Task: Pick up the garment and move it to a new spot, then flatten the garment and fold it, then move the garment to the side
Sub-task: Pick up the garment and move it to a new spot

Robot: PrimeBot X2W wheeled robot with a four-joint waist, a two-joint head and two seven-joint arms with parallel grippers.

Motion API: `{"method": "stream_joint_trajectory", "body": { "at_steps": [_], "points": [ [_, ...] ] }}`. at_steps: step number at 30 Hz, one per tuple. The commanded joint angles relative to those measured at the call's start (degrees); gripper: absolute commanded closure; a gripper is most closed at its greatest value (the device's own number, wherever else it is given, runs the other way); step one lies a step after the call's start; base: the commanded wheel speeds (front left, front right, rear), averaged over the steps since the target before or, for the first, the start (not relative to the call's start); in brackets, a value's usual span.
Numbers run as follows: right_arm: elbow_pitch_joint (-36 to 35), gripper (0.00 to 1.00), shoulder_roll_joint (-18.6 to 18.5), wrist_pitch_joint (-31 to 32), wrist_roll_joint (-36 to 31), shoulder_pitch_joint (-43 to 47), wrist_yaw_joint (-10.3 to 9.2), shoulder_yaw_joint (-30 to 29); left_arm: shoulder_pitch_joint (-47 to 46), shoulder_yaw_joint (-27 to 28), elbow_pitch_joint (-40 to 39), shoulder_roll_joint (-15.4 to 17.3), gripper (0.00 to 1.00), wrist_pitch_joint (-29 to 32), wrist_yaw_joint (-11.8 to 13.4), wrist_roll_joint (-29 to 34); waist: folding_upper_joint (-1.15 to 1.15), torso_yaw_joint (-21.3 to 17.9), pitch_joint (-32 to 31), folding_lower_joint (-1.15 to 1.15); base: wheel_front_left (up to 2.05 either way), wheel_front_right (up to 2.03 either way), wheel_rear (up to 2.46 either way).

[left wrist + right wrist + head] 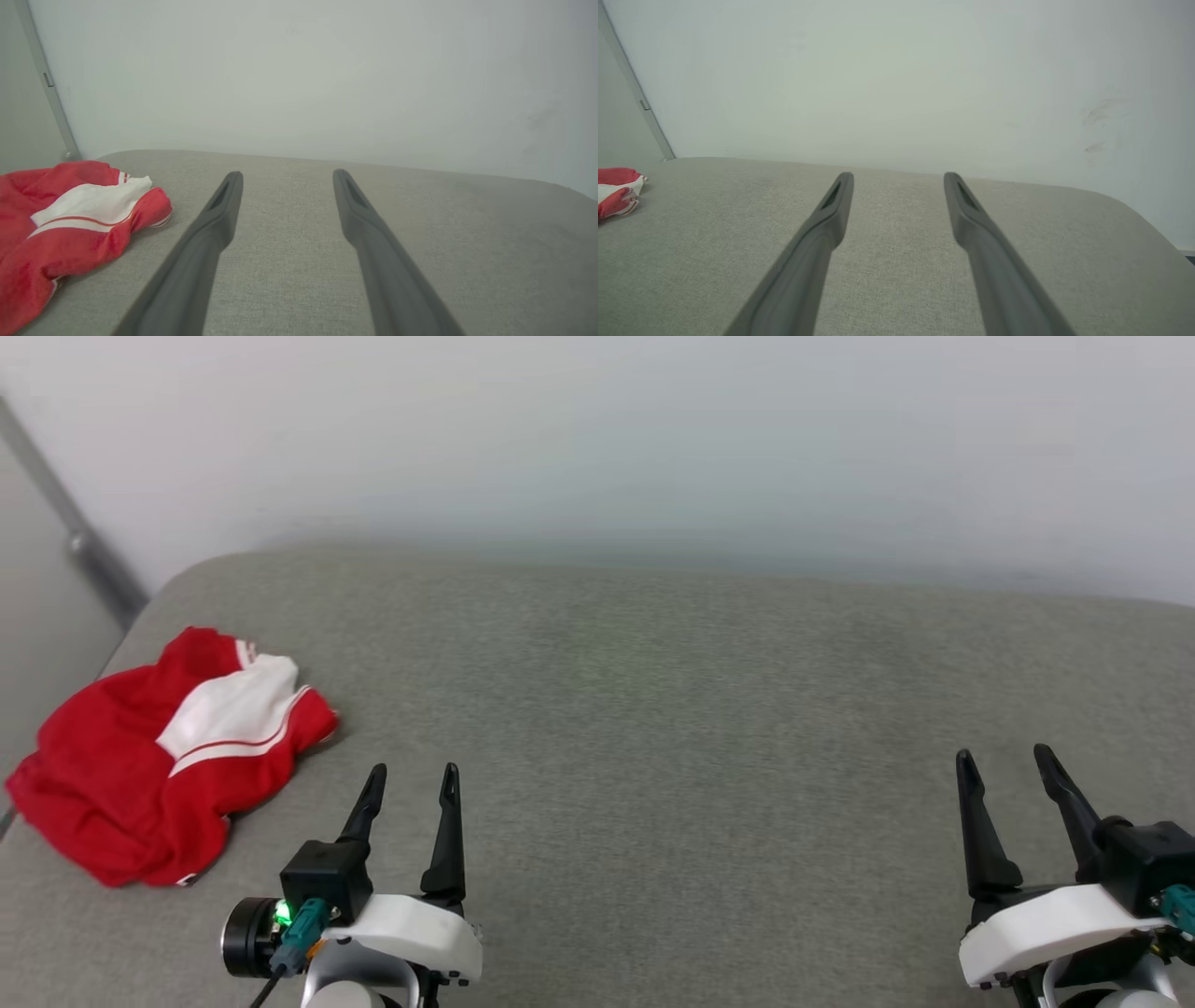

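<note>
The garment (140,765) lies crumpled in a heap at the left end of the grey padded surface, red with a white sleeve and a red stripe facing up. My left wrist view has the garment (56,224) at its left edge, and the right wrist view catches a corner of the garment (616,191) far left. My left gripper (414,775) is open with nothing between its fingers, just right of the heap and apart from it. My right gripper (1004,756) is open and empty at the lower right, far from the cloth. Any lettering or number print is hidden in the folds.
The grey fabric surface (672,709) stretches wide between the two grippers and back to a pale wall (597,429). A grey metal bar (65,523) runs down the wall at the far left, past the surface's rounded left edge.
</note>
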Motion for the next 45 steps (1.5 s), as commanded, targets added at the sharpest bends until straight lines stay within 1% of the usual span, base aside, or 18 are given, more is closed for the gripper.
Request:
{"method": "stream_joint_trajectory", "body": {
  "at_steps": [1,15,19,21,22,25,31,34,40,43,45],
  "points": [
    [-0.50,0.00,0.18,0.05,-0.16,0.59,-0.02,0.20,-0.45,0.14,0.12,0.11,0.00,-0.15,0.16,-0.07,0.00,2.35,0.08,0.00,0.00,0.00,0.00],
    [-2.72,0.00,0.14,0.96,-0.50,-0.97,-0.02,3.83,-0.33,5.46,-0.89,0.10,0.00,-0.15,0.38,0.12,0.00,19.19,1.48,0.00,0.00,0.00,0.00],
    [-3.16,0.00,0.12,1.18,-0.79,-1.06,-0.03,4.64,0.15,6.33,-1.54,0.07,0.00,-0.15,0.45,-0.18,0.00,23.39,1.60,0.00,0.00,0.00,0.00],
    [-3.45,0.00,0.13,1.38,-0.88,-1.26,-0.02,5.23,0.50,7.14,-1.95,0.10,0.00,-0.15,0.60,-0.50,0.00,24.90,1.79,0.00,0.00,0.00,0.00],
    [-3.71,0.00,0.14,1.75,-1.00,-2.42,-0.02,6.50,0.84,8.04,-2.81,0.07,0.00,-0.15,1.03,-1.61,0.00,25.35,2.43,0.00,0.00,0.00,0.00],
    [-3.50,0.00,0.06,2.17,-1.32,-3.79,-0.04,7.93,1.33,8.87,-4.45,-0.01,0.00,-0.15,1.67,-2.72,0.00,25.80,3.25,0.00,0.00,0.00,0.00],
    [-2.47,0.00,0.08,2.19,-2.40,-6.22,-0.03,9.22,2.28,9.30,-6.72,0.05,0.00,-0.15,2.89,-2.69,0.00,26.20,4.17,0.00,0.00,0.00,0.00],
    [-2.16,0.00,0.07,2.09,-2.48,-6.80,-0.03,9.45,2.25,9.55,-7.07,0.07,0.00,-0.15,2.94,-2.43,0.00,26.23,4.50,0.00,0.00,0.00,0.00],
    [-3.03,0.00,-0.28,2.63,-2.77,-6.89,-0.03,8.54,-1.45,10.18,-5.45,0.05,0.00,-0.15,2.05,-1.70,0.00,26.12,5.97,0.00,0.00,0.00,0.00],
    [-5.07,0.00,-0.62,3.46,-3.34,-6.59,-0.03,7.28,-6.43,10.44,-3.09,0.30,0.00,-0.15,0.89,-1.92,0.00,26.10,7.96,0.00,0.00,0.00,0.00],
    [-6.67,0.00,-0.98,4.18,-3.82,-6.85,-0.03,6.96,-10.91,11.27,-0.84,1.29,0.00,-0.13,0.64,-2.73,0.00,25.20,9.73,0.00,0.00,0.00,0.00]
  ]
}}
